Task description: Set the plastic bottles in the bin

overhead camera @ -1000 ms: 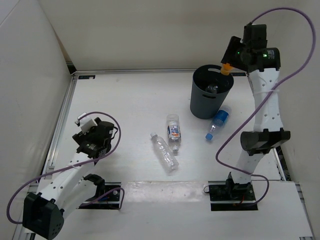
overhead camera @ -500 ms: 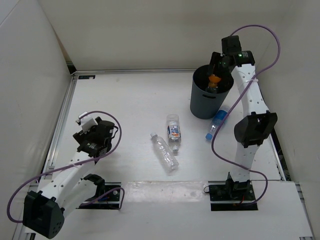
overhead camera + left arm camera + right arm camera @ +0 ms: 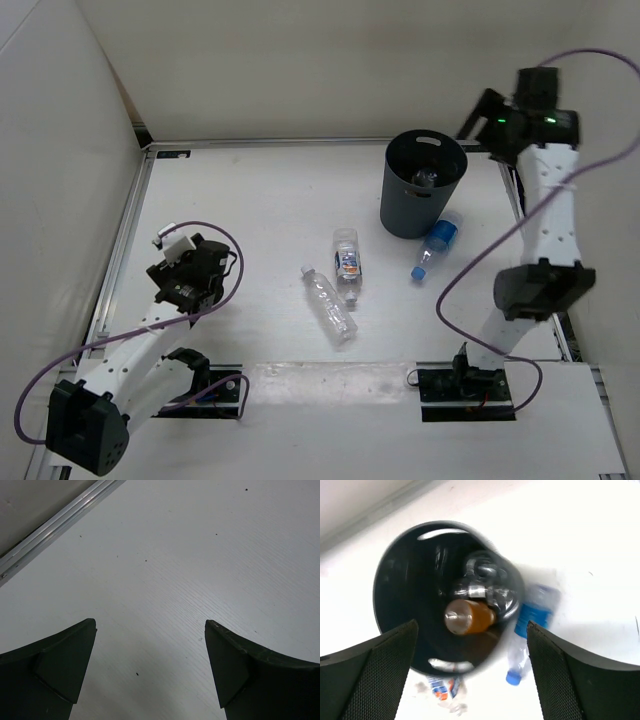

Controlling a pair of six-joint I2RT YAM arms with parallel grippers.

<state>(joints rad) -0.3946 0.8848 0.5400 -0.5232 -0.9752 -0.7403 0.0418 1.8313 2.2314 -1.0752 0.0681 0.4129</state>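
Operator: Progress, seen from above?

Observer: Partial. The dark grey round plastic bin [image 3: 410, 212] stands at the far right of the white surface [image 3: 250, 200], and a clear bottle [image 3: 424, 178] shows inside it. Three are not yet in. A plain clear plastic bottle with a white cap [image 3: 328, 303] and a clear bottle with an orange-blue label [image 3: 347, 262] lie side by side mid-surface, well apart from the bin. A blue-tinted bottle with a blue cap [image 3: 438, 240] lies just beside the bin's base.

Operator: Left wrist?

Observer: The left end effector [image 3: 150, 625] is spread with nothing between its fingers. Only bare surface lies below it, no bottle.

Operator: Right wrist?

Observer: The right end effector [image 3: 471, 625] is also spread and empty, hanging over the bin's mouth. Inside lie an orange-brown bottle [image 3: 479, 616] and some clear plastic behind it, too blurred to say more. The blue-tinted bottle shows outside the wall. I'd judge three pickups remain, and the blue one is the closest.
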